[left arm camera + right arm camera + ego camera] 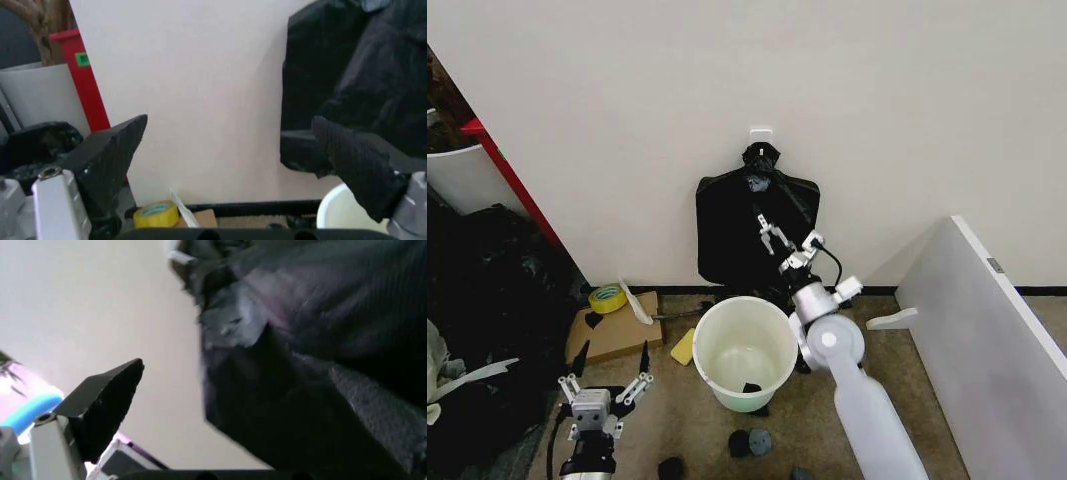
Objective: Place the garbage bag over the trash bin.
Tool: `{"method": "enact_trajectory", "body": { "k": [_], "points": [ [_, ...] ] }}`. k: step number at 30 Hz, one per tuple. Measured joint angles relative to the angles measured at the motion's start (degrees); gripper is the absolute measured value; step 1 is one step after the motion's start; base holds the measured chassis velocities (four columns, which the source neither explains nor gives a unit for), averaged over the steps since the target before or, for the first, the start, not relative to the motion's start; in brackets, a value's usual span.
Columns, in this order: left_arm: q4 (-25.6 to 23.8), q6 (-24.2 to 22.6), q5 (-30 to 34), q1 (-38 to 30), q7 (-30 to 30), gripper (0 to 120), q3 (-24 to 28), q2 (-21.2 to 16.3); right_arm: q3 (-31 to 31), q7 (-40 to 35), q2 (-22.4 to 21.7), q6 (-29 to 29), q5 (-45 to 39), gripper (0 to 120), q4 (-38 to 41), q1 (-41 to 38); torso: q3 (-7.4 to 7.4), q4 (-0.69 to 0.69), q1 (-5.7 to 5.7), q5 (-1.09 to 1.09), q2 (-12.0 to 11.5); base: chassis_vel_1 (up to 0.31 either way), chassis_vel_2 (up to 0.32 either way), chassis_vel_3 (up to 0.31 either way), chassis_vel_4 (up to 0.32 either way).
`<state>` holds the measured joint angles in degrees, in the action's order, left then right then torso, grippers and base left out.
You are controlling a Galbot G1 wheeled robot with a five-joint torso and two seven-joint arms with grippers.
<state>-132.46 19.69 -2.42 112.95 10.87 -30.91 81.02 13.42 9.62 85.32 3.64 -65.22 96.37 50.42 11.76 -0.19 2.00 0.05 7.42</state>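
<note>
Currently right claw (789, 243) is reaching, fingers spread, against the glossy black garbage bag (732, 225) hanging on the wall at 12 o'clock of the round cream trash bin (744, 352). Left claw (605, 377) is idling spread at 8 o'clock.

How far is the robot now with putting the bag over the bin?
Early stage. The round cream-white plastic trash bin stands unlined on the floor. The right gripper, open, is raised against the black plastic bundle hanging on the wall, gripping nothing. The left gripper is held up, open. Fetching and fitting a bag remain.
</note>
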Motion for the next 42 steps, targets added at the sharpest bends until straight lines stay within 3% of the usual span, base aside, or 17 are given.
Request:
{"method": "enact_trajectory", "body": {
  "k": [6, 20, 30, 39, 42],
  "points": [
    [-0.37, 0.09, 0.96, 0.12, 0.08, 97, -0.37, -0.20, -0.27, -0.11, 0.11, -0.08, -0.47, 100, -5.14, -6.09, 0.00, 0.00, 0.00, -0.02, 0.00, 0.000, 0.000, 0.000, 0.000],
    [-1.21, 0.26, 1.05, -1.80, -0.19, 97, 0.22, -0.33, 1.15, 2.16, 1.88, 0.41, -0.68, 98, -7.71, -8.43, 0.00, 0.00, -0.01, -0.01, 0.00, 0.000, 0.000, 0.000, 0.000],
    [0.59, 1.20, -0.03, -2.50, -0.59, 97, 0.53, 0.22, 0.28, 6.61, 1.59, 0.62, 2.13, 57, -7.49, -7.44, -0.01, -0.01, -0.01, -0.01, 0.00, 0.000, 0.000, 0.000, 0.000],
    [0.86, 1.36, -0.12, -2.36, -0.40, 97, 0.48, -0.09, 1.05, 6.95, 2.08, 0.58, 3.13, 30, -8.24, -7.91, -0.01, 0.00, -0.01, -0.01, 0.00, 0.000, 0.000, 0.000, 0.000],
    [0.97, 1.21, -0.02, -2.72, -0.31, 97, 0.40, -0.48, 1.17, 7.35, 2.02, 0.50, 3.53, 15, -8.88, -8.33, -0.01, 0.00, 0.00, -0.01, 0.00, 0.000, 0.000, 0.000, 0.000]
  ]
}}
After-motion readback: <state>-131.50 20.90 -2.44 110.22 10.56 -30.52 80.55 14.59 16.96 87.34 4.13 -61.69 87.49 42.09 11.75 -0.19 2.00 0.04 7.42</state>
